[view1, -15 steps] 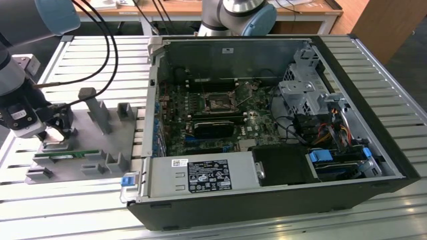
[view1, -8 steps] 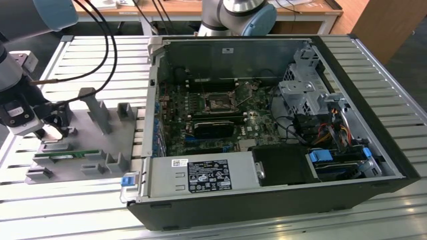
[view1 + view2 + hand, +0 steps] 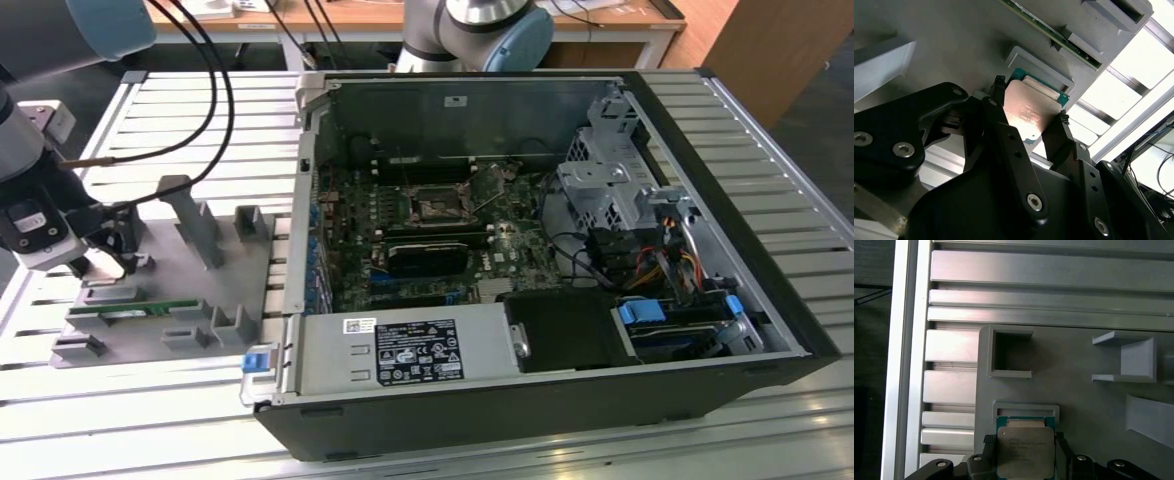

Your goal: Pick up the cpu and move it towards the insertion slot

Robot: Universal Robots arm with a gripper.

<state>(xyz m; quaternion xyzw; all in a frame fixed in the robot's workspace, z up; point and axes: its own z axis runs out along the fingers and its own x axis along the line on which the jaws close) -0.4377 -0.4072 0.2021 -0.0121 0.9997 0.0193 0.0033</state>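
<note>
The gripper (image 3: 1030, 100) pinches the cpu (image 3: 1029, 117) by two opposite edges, its black fingers (image 3: 1004, 130) pressed against the chip's sides in both wrist views. The chip's far edge meets a grey holder (image 3: 1026, 409) on the grey fixture plate (image 3: 167, 280) — whether it rests there or hangs clear cannot be told. The first wrist view cuts off its near edge. In the exterior view the insertion slot (image 3: 438, 205) lies well apart, inside the open computer case (image 3: 534, 420).
</note>
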